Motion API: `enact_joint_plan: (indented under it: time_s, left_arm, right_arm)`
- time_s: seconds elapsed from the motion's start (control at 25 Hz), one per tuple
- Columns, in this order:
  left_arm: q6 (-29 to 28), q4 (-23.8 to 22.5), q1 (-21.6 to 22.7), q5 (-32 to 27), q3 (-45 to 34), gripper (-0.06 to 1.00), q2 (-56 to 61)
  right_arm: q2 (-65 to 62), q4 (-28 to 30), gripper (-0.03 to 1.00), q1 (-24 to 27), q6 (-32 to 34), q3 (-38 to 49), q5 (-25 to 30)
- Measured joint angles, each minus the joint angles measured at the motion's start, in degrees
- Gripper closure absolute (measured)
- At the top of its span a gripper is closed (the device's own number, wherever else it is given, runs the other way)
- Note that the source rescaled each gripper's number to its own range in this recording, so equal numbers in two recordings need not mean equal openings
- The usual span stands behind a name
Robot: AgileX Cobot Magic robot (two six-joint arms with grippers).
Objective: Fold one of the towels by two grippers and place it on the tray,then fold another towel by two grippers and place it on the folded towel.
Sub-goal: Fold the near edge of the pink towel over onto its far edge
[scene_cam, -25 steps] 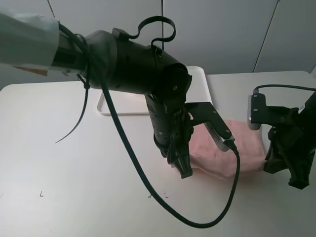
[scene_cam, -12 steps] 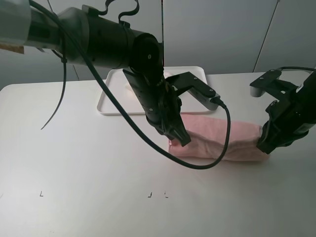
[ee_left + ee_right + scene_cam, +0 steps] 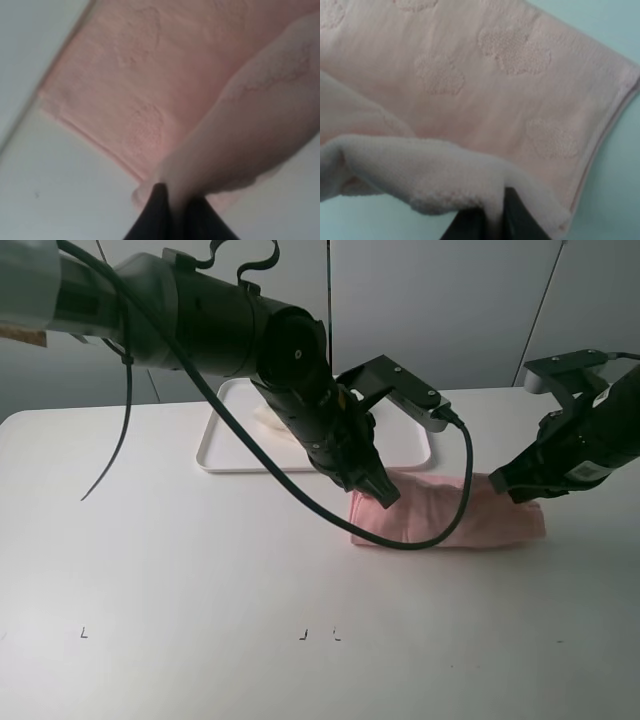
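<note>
The pink towel (image 3: 470, 525) lies as a long folded strip on the white table, just in front of the tray (image 3: 228, 445). My left gripper (image 3: 384, 493) is shut on the strip's left end. My right gripper (image 3: 506, 487) is shut on its right end. In the left wrist view the black fingertips (image 3: 159, 212) pinch a raised pink flap over the flat towel (image 3: 125, 85). The right wrist view shows the same, with the gripper (image 3: 487, 220) nipping a thick fold above the flat layer (image 3: 485, 75). A bit of the cream towel (image 3: 264, 419) shows on the tray behind my left arm.
My left arm (image 3: 230, 325) and its looping black cable (image 3: 400, 543) cross over the tray and hide most of it. Bare white table spreads to the left and front, with small marks (image 3: 303, 635) near the front edge. A grey wall stands behind.
Both grippers have carried the pink towel's near edge up and toward the far side, laying it over itself. The towel has gone from a wide sheet to a narrower strip.
</note>
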State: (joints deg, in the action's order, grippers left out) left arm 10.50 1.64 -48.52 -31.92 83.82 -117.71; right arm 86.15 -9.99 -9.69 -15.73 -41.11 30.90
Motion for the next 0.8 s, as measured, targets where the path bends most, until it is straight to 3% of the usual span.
enact_joint_plan:
  time_s: [0.16, 0.36, 0.52, 0.6, 0.76, 0.8]
  left_arm:
    - [-3.5, -4.7, 0.0, 2.0, 0.0, 0.94, 0.0]
    - [-5.0, -6.3, 0.2, 3.1, 0.0, 0.94, 0.0]
    - [-9.3, -8.1, 1.7, 4.2, 0.0, 0.81, 0.0]
    - [-10.5, -8.4, 2.5, 4.6, 0.0, 0.64, 0.0]
    - [-12.8, -9.0, 3.9, 5.0, 0.1, 0.05, 0.0]
    - [-13.2, -9.1, 4.1, 5.0, 0.1, 0.0, 0.0]
  right_arm:
    - [0.0, 1.2, 0.95, 0.0, 4.1, 0.0, -0.7]
    - [0.0, 1.5, 0.95, 0.0, 9.2, 0.0, -2.7]
    - [0.0, 1.5, 0.91, 0.0, 12.1, 0.0, -4.9]
    - [0.0, 1.5, 0.76, 0.0, 12.3, 0.0, -5.9]
    - [0.0, 1.7, 0.1, 0.0, 12.7, 0.0, -9.3]
    - [0.0, 1.7, 0.02, 0.0, 12.7, 0.0, -10.0]
